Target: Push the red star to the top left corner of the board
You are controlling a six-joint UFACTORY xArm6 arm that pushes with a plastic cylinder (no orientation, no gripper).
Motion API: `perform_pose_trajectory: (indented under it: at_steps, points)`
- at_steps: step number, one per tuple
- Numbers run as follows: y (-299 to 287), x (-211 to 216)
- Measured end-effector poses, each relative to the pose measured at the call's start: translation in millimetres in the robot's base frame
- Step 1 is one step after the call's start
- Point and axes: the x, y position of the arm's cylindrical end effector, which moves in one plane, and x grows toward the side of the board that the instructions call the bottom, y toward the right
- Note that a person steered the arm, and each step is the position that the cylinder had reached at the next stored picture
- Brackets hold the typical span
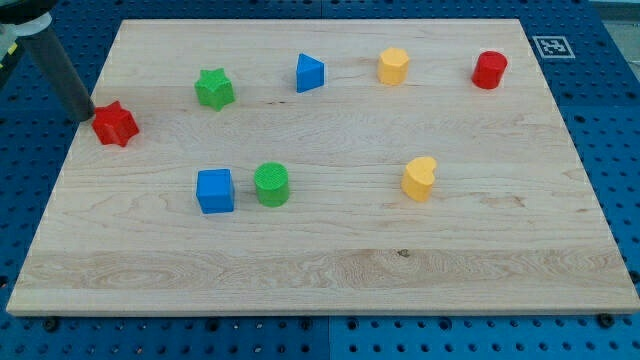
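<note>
My tip (86, 114) sits at the view's left edge of the counter (330, 270), touching the red star (115, 124) on its left side. Tool is a bare rod, nothing to open, holding nothing. Green star (214, 88) is near, to the view's upper right. No containers.

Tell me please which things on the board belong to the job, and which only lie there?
Job: red star; my tip, touching its left side.

Only lying there: green star, blue triangle, yellow blocks, red cylinder, blue cube, green cylinder.
</note>
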Motion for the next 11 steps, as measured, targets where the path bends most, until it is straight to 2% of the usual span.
perform_pose_trajectory:
  at_steps: [1, 2, 3, 4, 5, 6, 7, 8, 10, 11]
  points:
    - [-0.9, 50.1]
    - [17.4, 80.1]
    - [57.0, 43.0]
    - [62.8, -37.5]
    - [62.8, -45.2]
    - [58.8, -4.3]
    - [28.0, 5.7]
    - [-5.2, -20.8]
    - [37.7, -101.5]
    - [35.2, -90.9]
